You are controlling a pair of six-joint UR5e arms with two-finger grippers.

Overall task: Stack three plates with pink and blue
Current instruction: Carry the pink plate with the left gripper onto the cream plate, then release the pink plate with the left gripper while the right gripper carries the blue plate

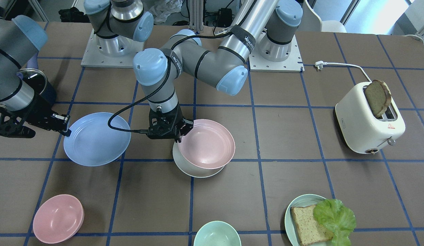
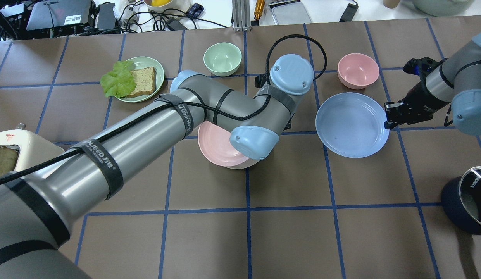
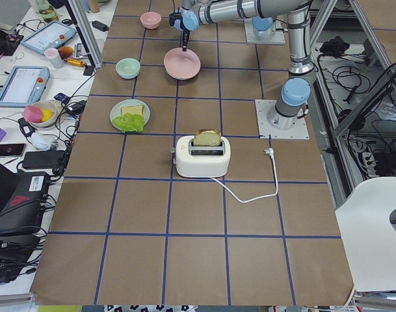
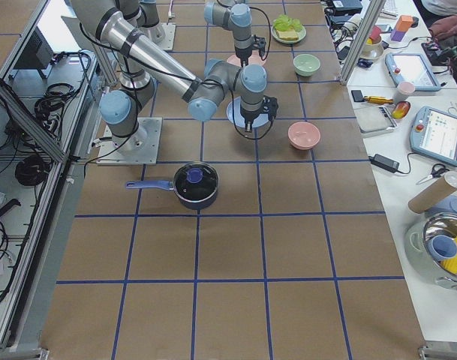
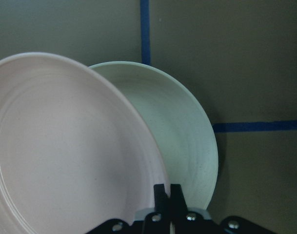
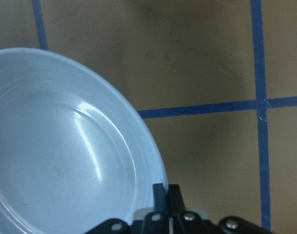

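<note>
1. Table (image 1: 300, 136) — matte brown top with a grid of blue tape.
2. Toaster (image 1: 367, 119): glossy cream, a rounded box. One brown bread slice (image 1: 377, 97) stands in its slot.
3. Blue plate (image 1: 95, 140): shallow, round, slightly glossy. It is on the robot's right side, well apart from the other two plates. The right gripper (image 2: 388, 118) is pinched tight on its rim.
4. Pink plate (image 1: 206, 143): same shape, pale. It sits offset over the cream plate (image 1: 194, 171), whose off-white crescent shows beneath. The left gripper (image 1: 180, 135) is clamped on the pink rim. Whether the two plates touch — cannot tell.
5. Mint plate (image 1: 300, 205): holds grainy bread (image 1: 309, 225) and a ruffled lettuce leaf (image 1: 334, 218).
6. Pink bowl (image 1: 58, 218) and mint bowl (image 1: 217, 235): smaller, deeper, matte.
</note>
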